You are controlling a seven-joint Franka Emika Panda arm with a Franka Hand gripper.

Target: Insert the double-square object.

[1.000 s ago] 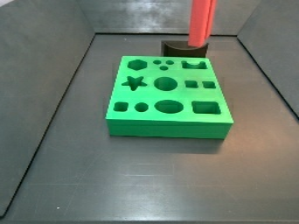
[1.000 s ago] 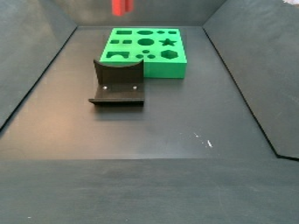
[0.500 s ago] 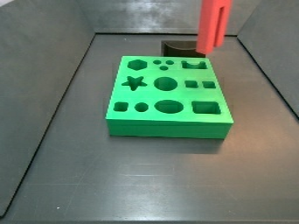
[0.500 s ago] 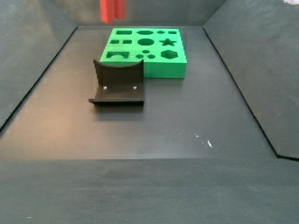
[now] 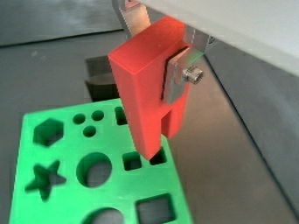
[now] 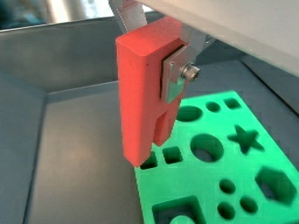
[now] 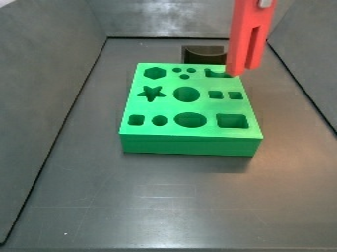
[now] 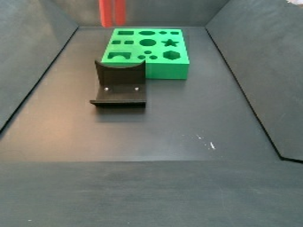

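Observation:
My gripper (image 5: 156, 52) is shut on the double-square object (image 5: 149, 96), a tall red bar with two square prongs pointing down; it also shows in the other wrist view (image 6: 146, 92). It hangs upright above the green block (image 7: 188, 108), over its edge near the fixture, prong tips just over the small square holes (image 5: 149, 160). In both side views the red bar (image 7: 246, 37) (image 8: 112, 11) reaches out of the frame, and only a fingertip of the gripper shows in one of them. The silver fingers (image 6: 177, 70) clamp the bar's upper part.
The dark L-shaped fixture (image 8: 119, 84) stands on the floor beside the green block (image 8: 149, 51). The block has several shaped holes, among them a star (image 7: 152, 94) and circles. Grey walls enclose the floor on all sides.
The red bar has moved sideways across the back of the green block and come lower, toward the block's edge holes.

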